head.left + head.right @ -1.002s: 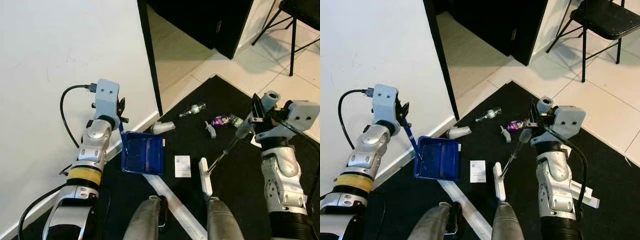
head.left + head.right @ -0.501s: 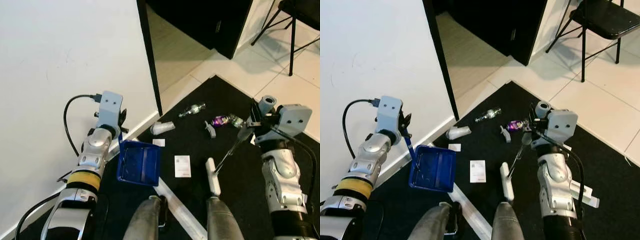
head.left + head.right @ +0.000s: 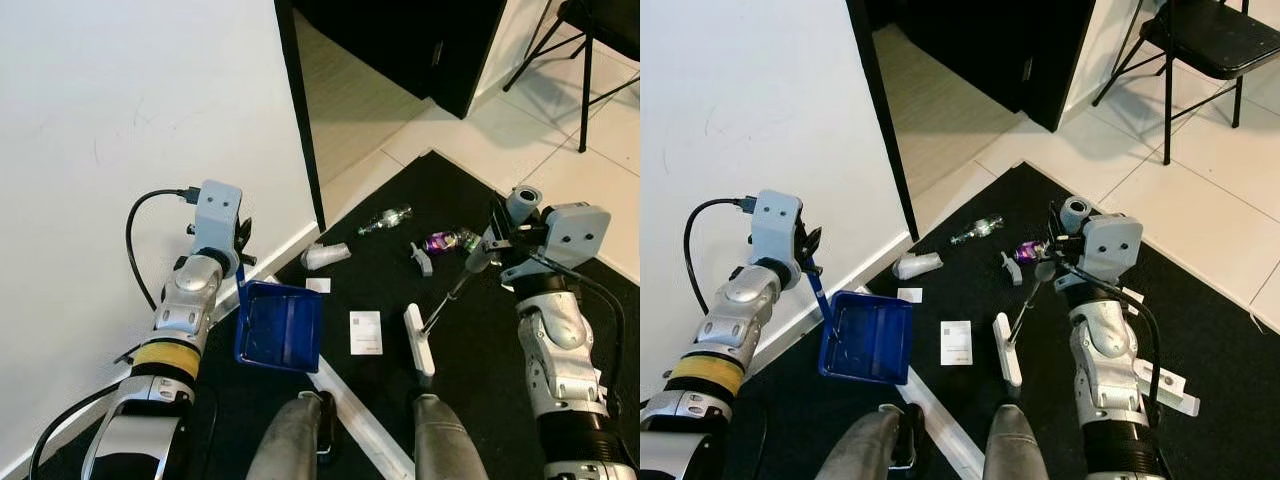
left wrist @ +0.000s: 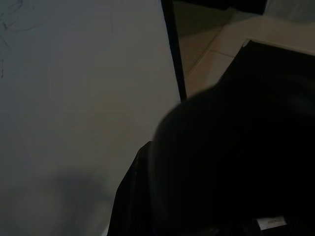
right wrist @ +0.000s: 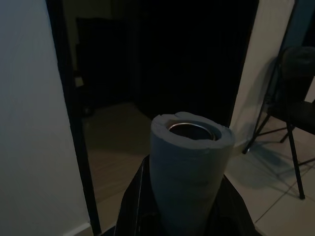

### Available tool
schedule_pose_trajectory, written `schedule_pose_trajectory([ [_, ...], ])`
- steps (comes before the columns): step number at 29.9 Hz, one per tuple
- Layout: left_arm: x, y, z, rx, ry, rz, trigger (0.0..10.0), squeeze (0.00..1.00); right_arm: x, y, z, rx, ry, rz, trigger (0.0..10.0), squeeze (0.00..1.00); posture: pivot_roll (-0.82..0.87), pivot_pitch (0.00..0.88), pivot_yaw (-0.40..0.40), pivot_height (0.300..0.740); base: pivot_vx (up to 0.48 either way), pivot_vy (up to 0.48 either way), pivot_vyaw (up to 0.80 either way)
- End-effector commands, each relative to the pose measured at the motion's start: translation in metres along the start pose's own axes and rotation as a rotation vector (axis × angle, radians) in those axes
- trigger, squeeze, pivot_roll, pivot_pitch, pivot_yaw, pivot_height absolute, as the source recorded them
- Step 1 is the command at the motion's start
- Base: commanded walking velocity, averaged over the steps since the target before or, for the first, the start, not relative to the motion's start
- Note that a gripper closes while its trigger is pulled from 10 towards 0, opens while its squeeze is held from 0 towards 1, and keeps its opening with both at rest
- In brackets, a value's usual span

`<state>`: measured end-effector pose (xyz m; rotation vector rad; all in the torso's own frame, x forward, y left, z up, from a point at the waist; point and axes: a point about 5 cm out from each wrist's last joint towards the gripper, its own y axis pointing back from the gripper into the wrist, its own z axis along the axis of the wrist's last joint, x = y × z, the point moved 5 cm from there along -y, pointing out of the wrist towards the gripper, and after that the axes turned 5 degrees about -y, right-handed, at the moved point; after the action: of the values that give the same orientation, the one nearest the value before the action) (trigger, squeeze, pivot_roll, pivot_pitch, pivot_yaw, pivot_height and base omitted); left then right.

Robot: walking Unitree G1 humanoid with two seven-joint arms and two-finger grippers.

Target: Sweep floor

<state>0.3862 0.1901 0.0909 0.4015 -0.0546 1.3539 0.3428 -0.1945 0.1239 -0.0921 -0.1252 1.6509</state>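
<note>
No writing is legible. The broom (image 3: 455,290) is clamped by the right gripper (image 3: 497,243), the dustpan (image 3: 281,326) by the left gripper (image 3: 238,245) — 2 bottles (image 3: 385,219) lie beyond.

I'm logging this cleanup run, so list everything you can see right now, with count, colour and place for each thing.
dustpan: 1, blue, on the black mat by the wall, handle in the left claw
broom: 1, white head on the mat, grey handle up in the right claw
clear bottle: 1, lying on the mat near the doorway
purple bottle: 1, on the mat beside the right claw
white cup: 1, on its side above the dustpan
paper cards: 2, white, one between dustpan and broom head, a smaller one just above the dustpan
folding chair: 1, black, on the tiles
left claw: shut on the dustpan handle
right claw: shut on the broom handle
</note>
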Motion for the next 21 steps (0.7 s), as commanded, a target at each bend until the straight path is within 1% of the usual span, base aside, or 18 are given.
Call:
schedule_pose_trajectory([
  [1,0.0041,0.0018,0.0108,-0.029,0.03,-0.022,10.0,0.0,0.0026,0.0,0.0014,-0.02,0.035,0.021,10.0,0.0,-0.07,0.171,0.084,0.74,0.0,0.0,0.0],
  [6,0.009,0.0032,0.0172,-0.04,0.033,-0.019,10.0,0.0,0.0053,-0.0005,0.0004,-0.021,0.032,0.024,10.0,0.0,-0.06,0.169,0.087,0.74,0.0,0.0,0.0],
  [21,0.007,0.006,0.0114,-0.016,0.03,-0.021,10.0,0.0,0.0059,-0.0003,-0.0019,-0.023,0.031,0.026,10.0,0.0,-0.07,0.178,0.085,0.74,0.0,0.0,0.0],
])
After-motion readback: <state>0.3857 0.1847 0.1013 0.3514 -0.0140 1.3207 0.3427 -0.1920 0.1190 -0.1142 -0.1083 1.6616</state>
